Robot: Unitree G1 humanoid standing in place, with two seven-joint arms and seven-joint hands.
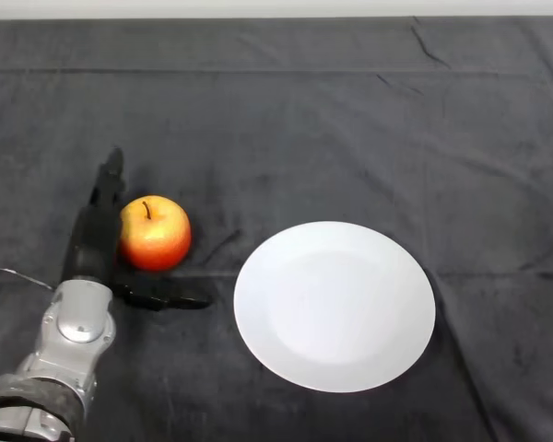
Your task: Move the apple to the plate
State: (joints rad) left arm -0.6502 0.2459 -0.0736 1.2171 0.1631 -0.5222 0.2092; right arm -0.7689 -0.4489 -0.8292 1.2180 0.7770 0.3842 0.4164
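Observation:
A red and yellow apple (155, 232) with a dark stem sits upright on the dark cloth, left of centre. A white round plate (335, 306) lies empty on the cloth to the apple's right, a short gap between them. My left hand (94, 241) comes in from the lower left and rests against the apple's left side. Its fingers (108, 180) stretch straight along the apple's far left. Its thumb (166, 296) lies on the cloth just in front of the apple. The hand is open around the apple, not closed on it.
The dark cloth (350, 120) covers the whole table, with creases near the back right. The table's far edge runs along the top of the view. My silver-grey forearm (69, 341) fills the lower left corner.

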